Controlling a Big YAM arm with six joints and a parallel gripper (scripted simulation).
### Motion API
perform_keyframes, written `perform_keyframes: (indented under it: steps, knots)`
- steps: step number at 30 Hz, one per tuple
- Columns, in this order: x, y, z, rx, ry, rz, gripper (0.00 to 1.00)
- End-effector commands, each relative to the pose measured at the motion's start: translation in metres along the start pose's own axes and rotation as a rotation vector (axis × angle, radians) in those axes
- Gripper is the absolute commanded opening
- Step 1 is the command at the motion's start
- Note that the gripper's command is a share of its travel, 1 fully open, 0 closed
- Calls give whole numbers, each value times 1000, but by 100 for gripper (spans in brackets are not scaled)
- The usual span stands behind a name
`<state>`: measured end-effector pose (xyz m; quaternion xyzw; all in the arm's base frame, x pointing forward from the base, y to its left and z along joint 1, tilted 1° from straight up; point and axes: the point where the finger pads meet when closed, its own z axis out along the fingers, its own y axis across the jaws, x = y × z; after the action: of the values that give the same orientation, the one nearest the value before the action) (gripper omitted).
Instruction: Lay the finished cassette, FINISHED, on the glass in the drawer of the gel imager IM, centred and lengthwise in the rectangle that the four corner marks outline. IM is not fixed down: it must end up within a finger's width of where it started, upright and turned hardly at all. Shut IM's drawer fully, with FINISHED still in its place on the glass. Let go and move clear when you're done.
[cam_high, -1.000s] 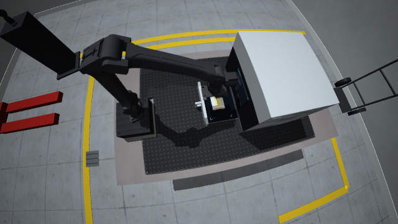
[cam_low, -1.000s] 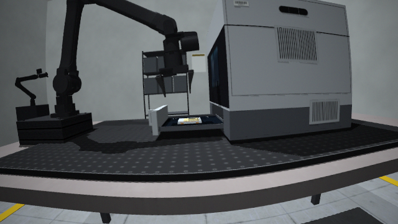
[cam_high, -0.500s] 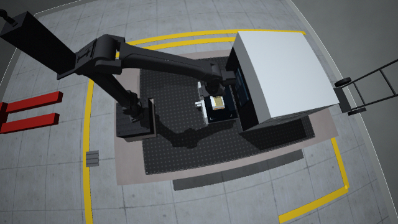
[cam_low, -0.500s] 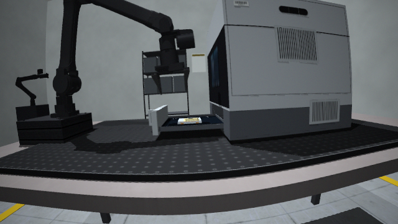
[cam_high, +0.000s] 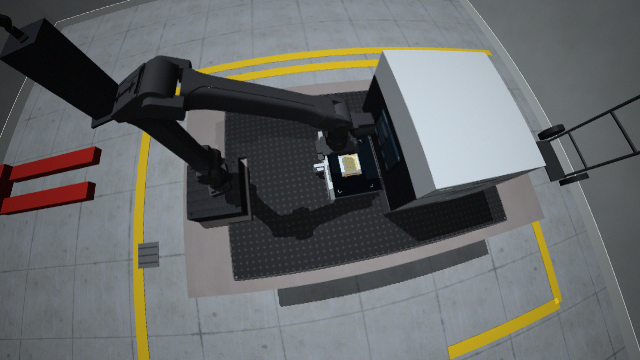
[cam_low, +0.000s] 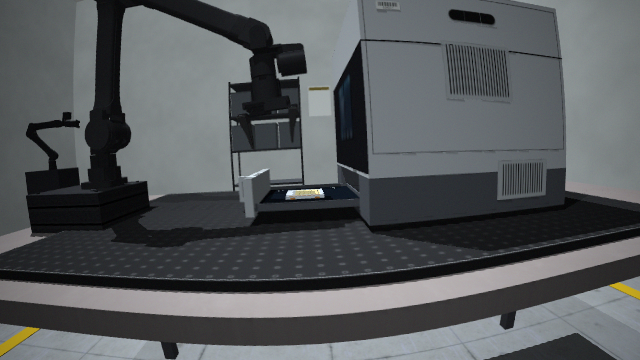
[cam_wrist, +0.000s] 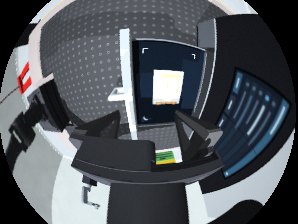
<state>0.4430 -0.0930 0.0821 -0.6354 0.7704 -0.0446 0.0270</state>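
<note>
The finished cassette FINISHED (cam_high: 349, 164), pale yellow with a white rim, lies flat on the dark glass of the open drawer (cam_high: 352, 176) of the gel imager IM (cam_high: 450, 120). It also shows in the side view (cam_low: 304, 194) and the wrist view (cam_wrist: 166, 87), inside the white corner marks. The drawer's white front panel (cam_low: 254, 192) stands pulled out from IM. My gripper (cam_low: 269, 129) is open and empty, high above the drawer's far end, well clear of the cassette. Its two fingers frame the cassette in the wrist view (cam_wrist: 156, 129).
IM is a large grey and white box standing upright on the dotted black mat (cam_high: 310, 235). The arm's base block (cam_high: 217, 192) stands at the mat's left. A shelf rack (cam_low: 265, 135) stands behind the table. A hand truck (cam_high: 590, 140) is off the table to the right.
</note>
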Motion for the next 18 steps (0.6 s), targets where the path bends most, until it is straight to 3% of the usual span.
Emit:
perform_keyframes:
  steps: [1,13,14,16,18]
  knots:
    - [0,4,-12,9,-4,-6,92]
    - [0,15,-19,9,-4,-6,92]
    - [0,2,-28,35,-4,-5,92]
    - [0,18,-21,9,-4,-6,92]
    - [0,21,-23,8,-4,-6,92]
